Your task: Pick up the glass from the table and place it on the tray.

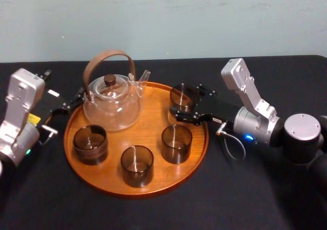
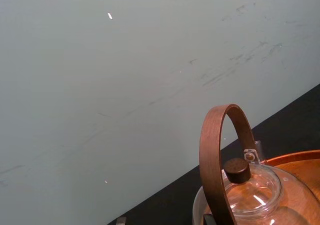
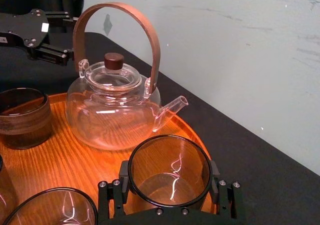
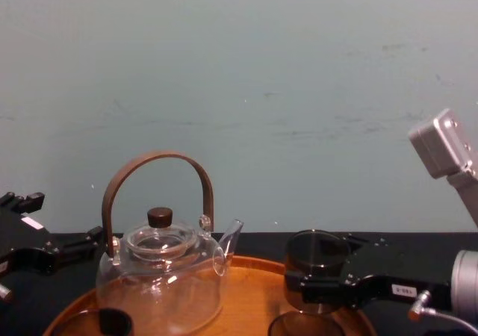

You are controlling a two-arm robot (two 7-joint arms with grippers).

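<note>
A dark smoky glass [image 1: 182,95] sits between the fingers of my right gripper [image 1: 184,102], which is shut on it at the right inner edge of the round wooden tray [image 1: 153,133]. In the right wrist view the glass [image 3: 170,167] is upright, with a finger [image 3: 123,174] pressed against each side, over the tray's wood [image 3: 75,160]. Whether its base touches the tray I cannot tell. The chest view shows the glass [image 4: 317,257] in the gripper [image 4: 320,278]. My left gripper [image 1: 69,105] is held open beside the tray's left rim above the black table [image 1: 255,199].
A glass teapot [image 1: 112,99] with a brown arched handle stands on the tray's back left. Three more dark glasses stand on the tray: front left [image 1: 90,144], front middle [image 1: 137,165] and right [image 1: 177,143], the last close to the held glass. A pale wall rises behind the table.
</note>
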